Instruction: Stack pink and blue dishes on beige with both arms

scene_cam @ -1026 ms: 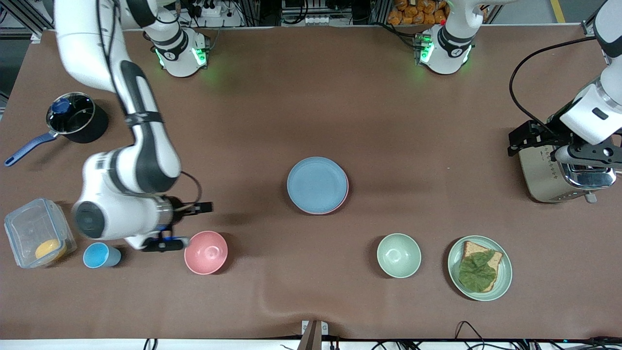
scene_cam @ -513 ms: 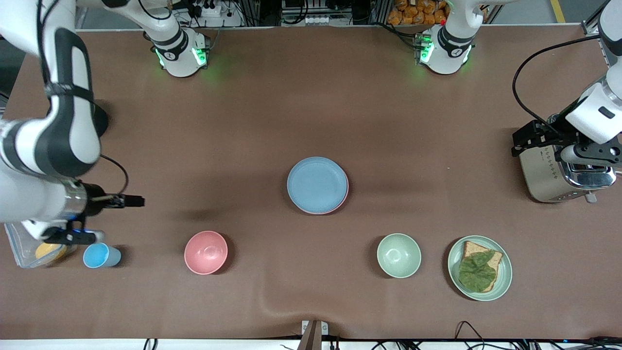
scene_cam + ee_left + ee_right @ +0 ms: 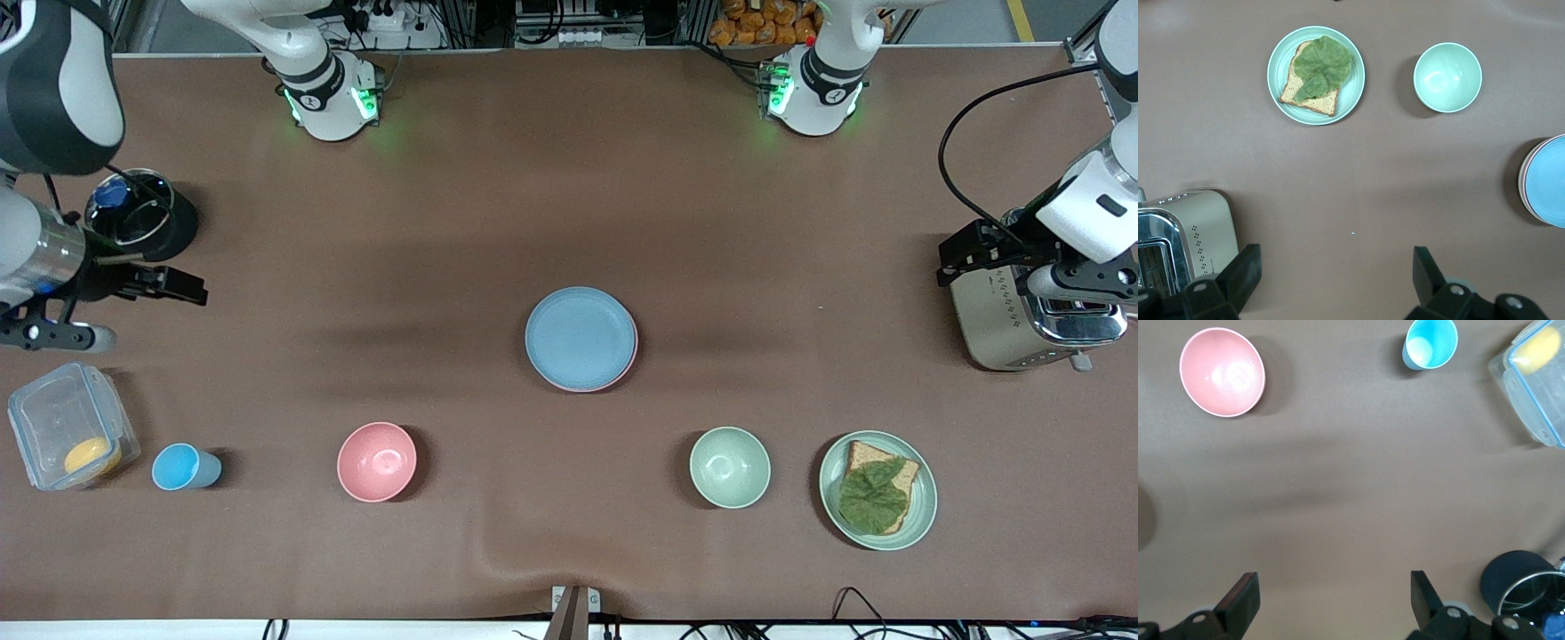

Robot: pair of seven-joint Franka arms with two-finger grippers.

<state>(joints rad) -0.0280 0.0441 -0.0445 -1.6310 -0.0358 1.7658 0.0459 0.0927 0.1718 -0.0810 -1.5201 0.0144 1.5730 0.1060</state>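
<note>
The light blue plate lies on the pale pink plate in the middle of the table; only a thin pink rim shows. The left wrist view catches both at its edge, blue plate over pink rim. No beige plate shows in any view. My right gripper hangs open and empty over bare table at the right arm's end, between the pot and the clear box; its wrist view shows bare cloth between the fingers. My left gripper hangs open and empty beside the toaster, again over bare cloth.
A deep pink bowl, a small blue cup and a clear box sit near the front camera at the right arm's end. A dark pot is farther off. A green bowl, a green plate with bread, and a toaster occupy the left arm's end.
My right arm has swung away from the pink bowl to the right arm's end of the table and toward the pot. The left arm has hardly moved. The plates stay put.
</note>
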